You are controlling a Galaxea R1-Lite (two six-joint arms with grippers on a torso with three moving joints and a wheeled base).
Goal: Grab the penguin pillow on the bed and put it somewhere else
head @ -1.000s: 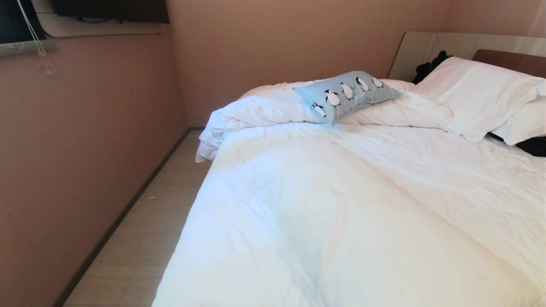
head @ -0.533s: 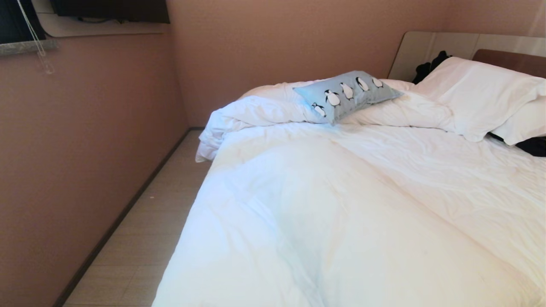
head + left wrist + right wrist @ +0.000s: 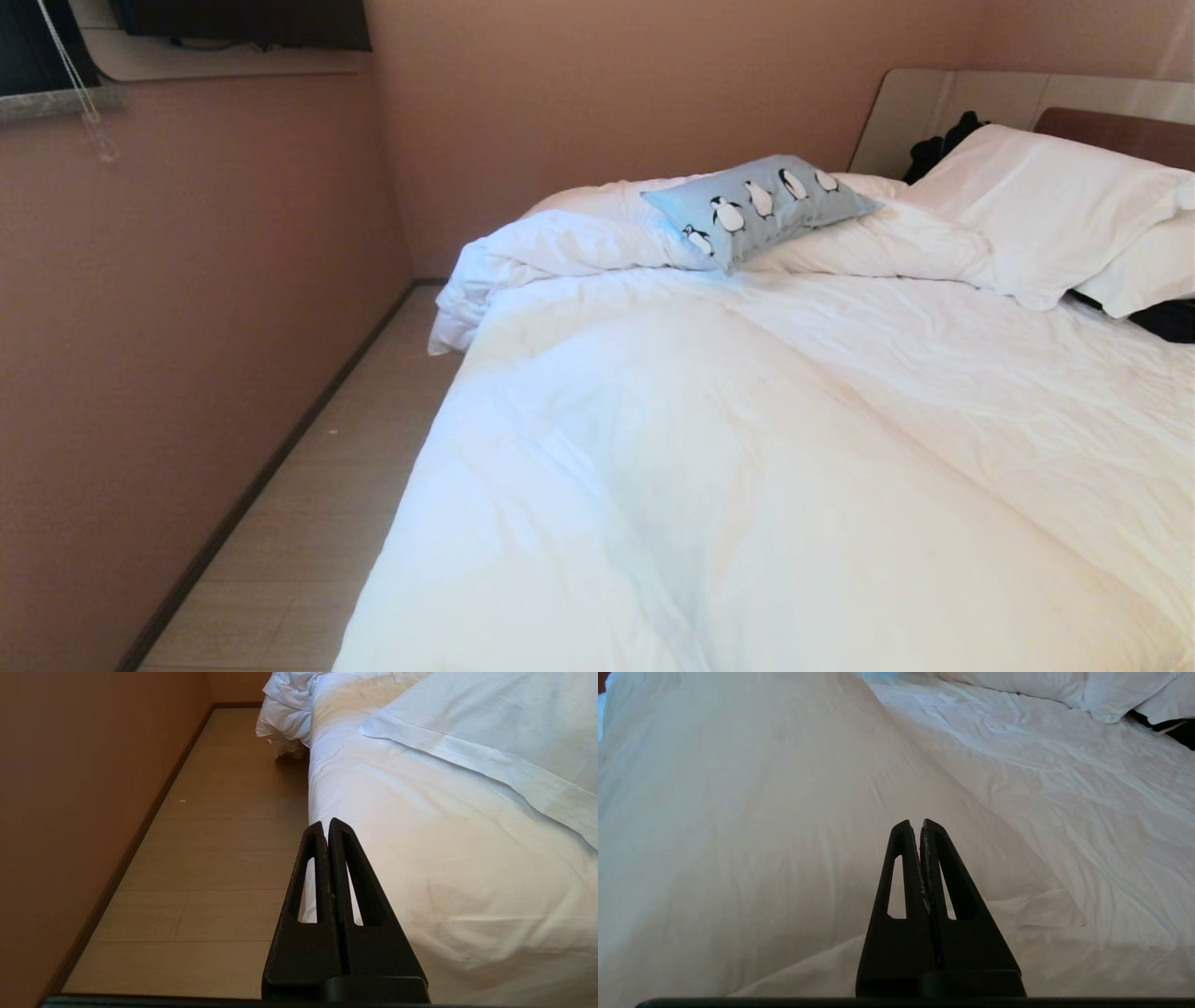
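We find no readable text, labels, brands, numbers or signs in any view. The penguin pillow carries only a printed row of penguins, no lettering.

Bright, washed-out glare on the white duvet; soft focus, faint shadows in folds.
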